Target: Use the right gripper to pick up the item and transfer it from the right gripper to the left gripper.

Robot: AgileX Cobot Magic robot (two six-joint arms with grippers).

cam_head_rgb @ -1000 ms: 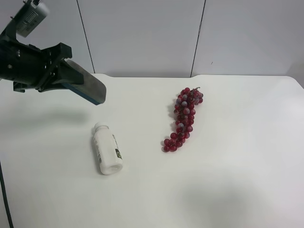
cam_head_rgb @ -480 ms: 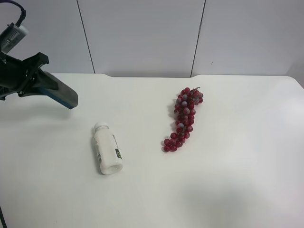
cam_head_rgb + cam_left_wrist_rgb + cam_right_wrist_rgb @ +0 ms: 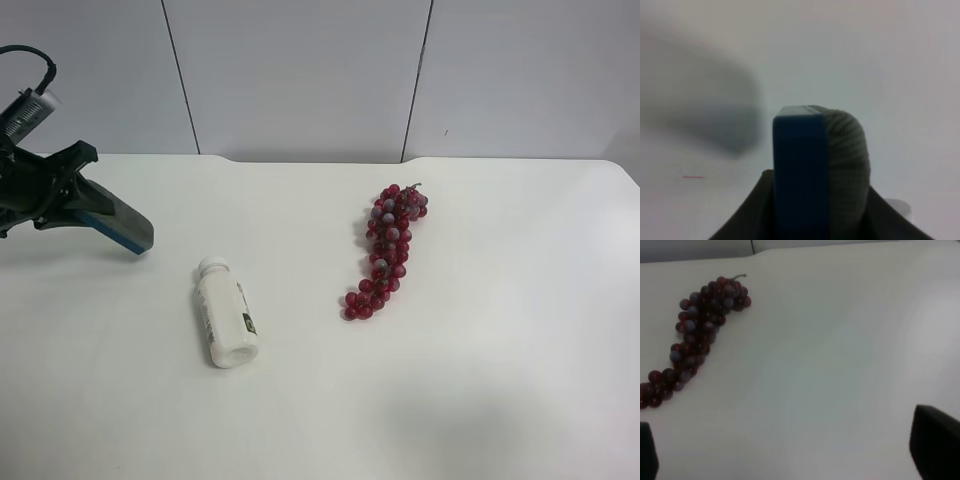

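Observation:
The item [image 3: 118,226], a flat block with a dark grey felt top and a blue base, is held in my left gripper [image 3: 72,196] at the far left of the exterior high view, tilted and just above the table. In the left wrist view the item [image 3: 817,160] stands on edge between the two black fingers [image 3: 754,205], and the left gripper [image 3: 817,210] is shut on it. My right gripper [image 3: 790,450] is open and empty. Only its two black fingertips [image 3: 935,440] show, above bare table. It is out of the exterior high view.
A white bottle [image 3: 225,312] lies on its side left of the middle of the white table [image 3: 480,380]. A red grape bunch [image 3: 388,250] lies at the middle, also in the right wrist view [image 3: 695,330]. A grey panelled wall stands behind.
My left gripper has carried the item to the left and lower, from above the table's back left down close to its left edge. The bottle and the grapes have not moved.

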